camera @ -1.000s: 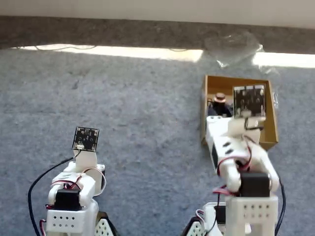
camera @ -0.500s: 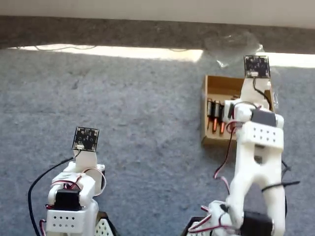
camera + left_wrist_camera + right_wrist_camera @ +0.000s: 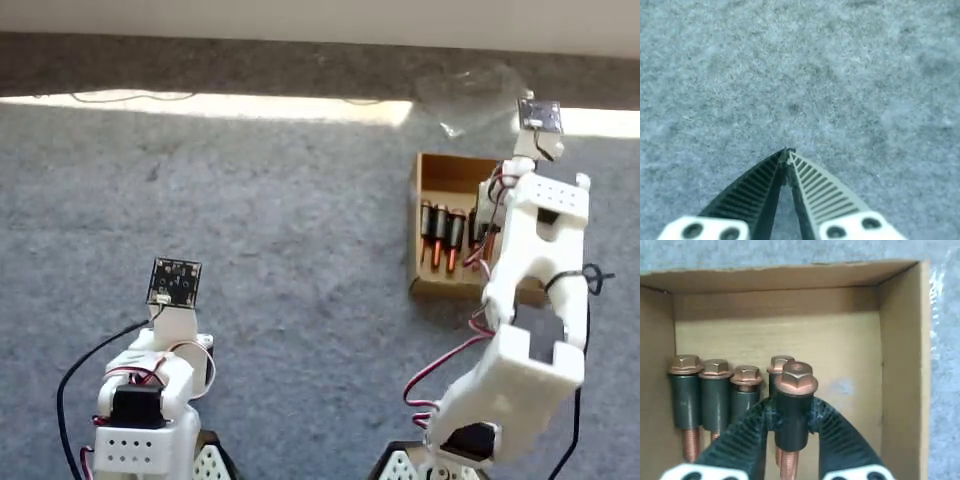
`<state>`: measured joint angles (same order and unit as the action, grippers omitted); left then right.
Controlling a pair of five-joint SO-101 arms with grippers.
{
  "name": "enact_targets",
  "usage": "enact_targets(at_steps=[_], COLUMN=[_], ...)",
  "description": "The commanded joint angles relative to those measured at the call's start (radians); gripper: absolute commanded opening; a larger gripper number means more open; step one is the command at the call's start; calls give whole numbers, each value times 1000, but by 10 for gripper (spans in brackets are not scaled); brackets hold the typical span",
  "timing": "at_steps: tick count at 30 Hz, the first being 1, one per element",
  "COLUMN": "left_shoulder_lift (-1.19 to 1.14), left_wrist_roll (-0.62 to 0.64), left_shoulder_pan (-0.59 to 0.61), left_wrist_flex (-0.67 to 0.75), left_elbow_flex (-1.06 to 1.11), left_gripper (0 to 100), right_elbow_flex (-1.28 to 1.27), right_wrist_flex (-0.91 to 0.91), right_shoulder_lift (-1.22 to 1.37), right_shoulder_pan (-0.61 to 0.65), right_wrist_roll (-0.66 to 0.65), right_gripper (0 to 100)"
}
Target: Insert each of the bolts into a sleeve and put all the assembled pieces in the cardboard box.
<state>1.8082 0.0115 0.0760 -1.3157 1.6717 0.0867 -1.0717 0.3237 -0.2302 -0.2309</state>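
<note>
Grey felt mat (image 3: 280,250) over the whole table, with a bright strip along its far edge; all eyes on the box (image 3: 790,275). Inside its walls is the held piece (image 3: 796,377), copper bolt head on top, dark sleeve below, thread poking out underneath; the right gripper (image 3: 790,407) has its jaws clamped on that sleeve, one ribbed finger on each side. Whether the piece touches the box floor, I cannot tell.

Just behind it is a row of pieces (image 3: 715,390), side by side, heads toward the far wall; three are plain to see and a fourth is half hidden behind the held one. From above, the row (image 3: 440,235) lies on the side of the box nearer the left arm; the right arm stretches over the rest.

A crumpled clear bag (image 3: 470,95) lies just past the box's far side. Well apart, the left gripper (image 3: 786,155) has its jaws together, tips meeting on nothing, over bare mat.
</note>
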Motion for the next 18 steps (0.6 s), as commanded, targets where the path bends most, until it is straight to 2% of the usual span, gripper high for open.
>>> enact_targets(at_steps=[1, 9, 18], left_shoulder_lift=[10, 10, 10], left_wrist_roll=[-3, -3, -3], left_shoulder_pan=[5, 5, 5], left_wrist_flex=[-6, -6, -6], left_elbow_flex=[24, 24, 24], left_gripper=[6, 6, 6], right_elbow_flex=[229, 519, 780], right_wrist_flex=[-64, -166, -360], right_shoulder_lift=[77, 367, 587], right_shoulder_pan=[-12, -21, -4], right_wrist_roll=[-9, -9, -23], right_gripper=[4, 4, 4])
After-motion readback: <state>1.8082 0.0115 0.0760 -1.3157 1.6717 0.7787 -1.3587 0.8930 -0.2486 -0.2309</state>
